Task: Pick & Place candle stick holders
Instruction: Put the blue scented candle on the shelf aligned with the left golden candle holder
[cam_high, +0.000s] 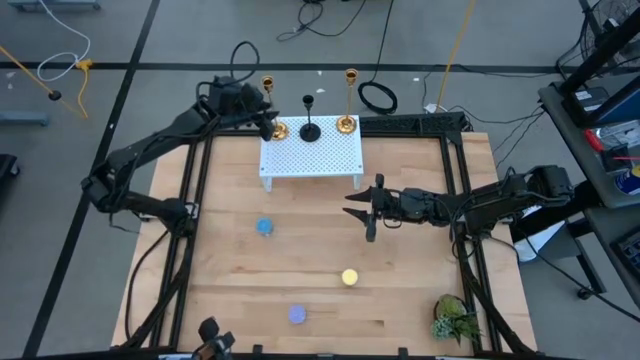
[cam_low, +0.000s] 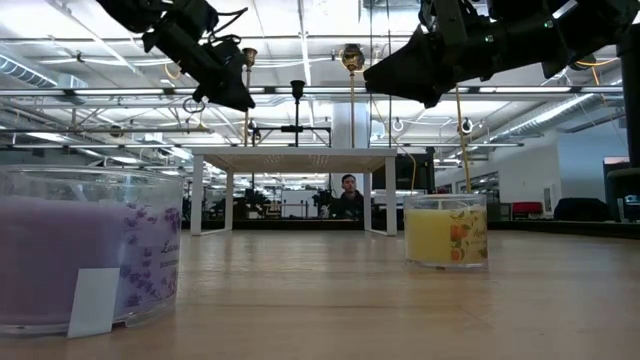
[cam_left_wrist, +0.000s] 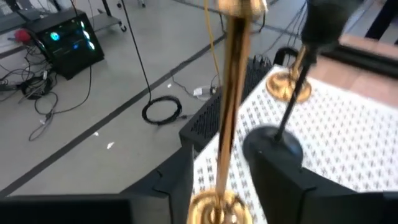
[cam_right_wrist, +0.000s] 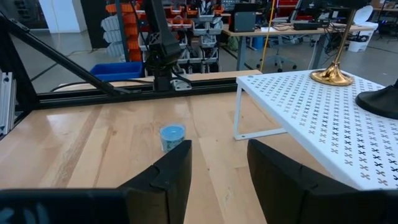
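Observation:
Three candle stick holders stand by their round bases along the far edge of a white perforated shelf (cam_high: 310, 158): a gold one at the left (cam_high: 270, 108), a shorter black one (cam_high: 310, 118) and a gold one at the right (cam_high: 348, 102). My left gripper (cam_left_wrist: 221, 150) is open. Its fingers stand on either side of the left gold holder's stem (cam_left_wrist: 231, 106), about halfway up, with a gap on each side. My right gripper (cam_high: 366, 207) hangs open and empty over the table, just in front of the shelf's right end. Blue (cam_high: 264, 227), yellow (cam_high: 349, 277) and purple (cam_high: 297, 314) cups sit on the table.
A green plant sprig (cam_high: 455, 318) lies at the table's near right corner. Black frame rails (cam_high: 455, 190) run along the table's sides and behind the shelf. The black holder (cam_left_wrist: 283, 118) stands close beside my left gripper's finger. Bare wood lies between the cups.

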